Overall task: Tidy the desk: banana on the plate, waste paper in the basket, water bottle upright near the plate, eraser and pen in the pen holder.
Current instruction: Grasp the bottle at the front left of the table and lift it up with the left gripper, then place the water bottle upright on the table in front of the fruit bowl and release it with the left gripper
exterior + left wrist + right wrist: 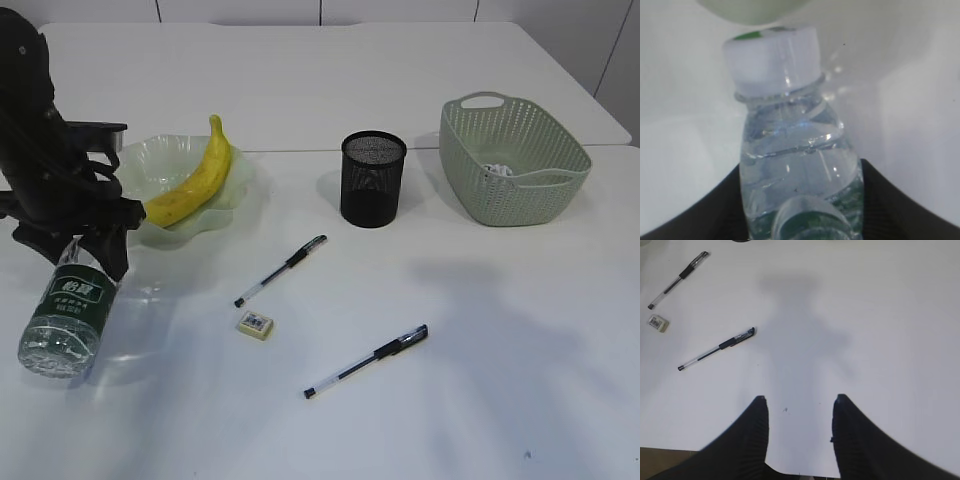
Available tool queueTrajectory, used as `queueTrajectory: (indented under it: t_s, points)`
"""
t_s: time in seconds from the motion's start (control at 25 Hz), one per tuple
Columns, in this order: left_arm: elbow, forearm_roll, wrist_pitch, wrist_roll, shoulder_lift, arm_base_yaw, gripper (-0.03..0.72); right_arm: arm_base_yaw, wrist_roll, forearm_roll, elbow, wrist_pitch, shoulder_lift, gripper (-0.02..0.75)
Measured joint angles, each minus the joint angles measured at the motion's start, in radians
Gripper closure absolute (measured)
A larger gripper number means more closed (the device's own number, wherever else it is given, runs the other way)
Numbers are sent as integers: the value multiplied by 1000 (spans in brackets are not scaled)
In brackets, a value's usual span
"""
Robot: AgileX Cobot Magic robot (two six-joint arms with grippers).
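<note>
Left arm holds the tilted water bottle (65, 310) beside the plate (160, 170).

The left gripper (85, 235) pinches the bottle's upper body; the right gripper (799, 410) hangs spread over bare table (880, 315). Banana (193, 178) lies on the plate; white paper (497, 169) sits in the basket (512, 160); the mesh pen holder's (373, 178) contents are unseen.

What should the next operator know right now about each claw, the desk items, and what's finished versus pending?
Left claw: shut on the clear plastic water bottle, tilted beside the pale green plate.
Right claw: open, empty, above bare white desk.
Done: yellow banana on plate; white paper in the green woven basket.
Left: stand the bottle upright; put the two black-capped pens and small white eraser into the black mesh pen holder.
</note>
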Motion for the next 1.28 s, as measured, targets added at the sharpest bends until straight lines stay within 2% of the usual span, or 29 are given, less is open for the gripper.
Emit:
queueTrajectory:
  t_s: [0.32,0.68,1.08,1.28]
  points:
    - [0,-2,38,-22,-15,0,300,0,0,0,0,0,-2,423]
    - [18,-9,39,-28,-135,0,302,0,0,0,0,0,-2,423]
    - [271,-9,-138,-30,-333,0,305,0,0,0,0,0,-2,423]
    - [351,9,-258,-30,-415,0,305,0,0,0,0,0,-2,423]
